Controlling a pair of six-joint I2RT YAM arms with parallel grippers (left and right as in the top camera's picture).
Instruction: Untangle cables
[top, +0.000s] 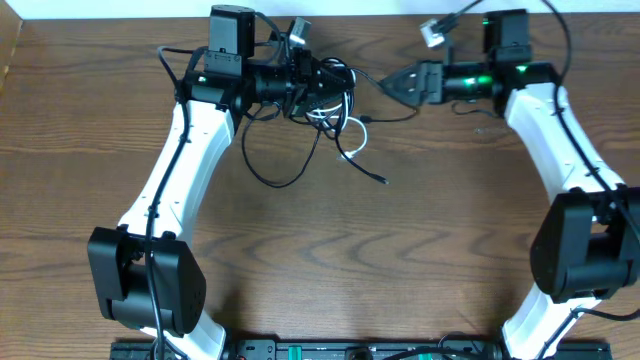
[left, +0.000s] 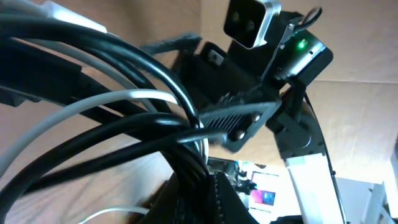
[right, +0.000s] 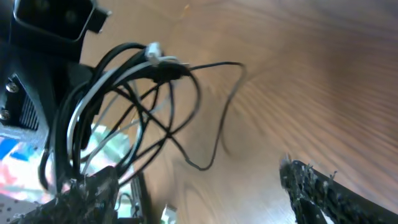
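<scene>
Brown wood-grain table (top: 400, 250), bare across the middle and near side; a pale wall (top: 100, 8) strip runs along its far edge. Both arms reach to the far side of the table. The cables (top: 330, 105) sit in one tangled bunch at far centre-left, lifted at the left gripper (top: 325, 85), whose jaws are closed on the bunch. The black cable (top: 270, 180) droops from it in a wide loop onto the wood, and the white cable (top: 347, 135) curls just right of that. The right gripper (top: 388, 85) is just right of the bunch, pointing at it, jaws spread wide with nothing between them. The right wrist view shows loops hanging over the table and one thin black strand trailing out. The left wrist view is filled with black and grey-white cords.
</scene>
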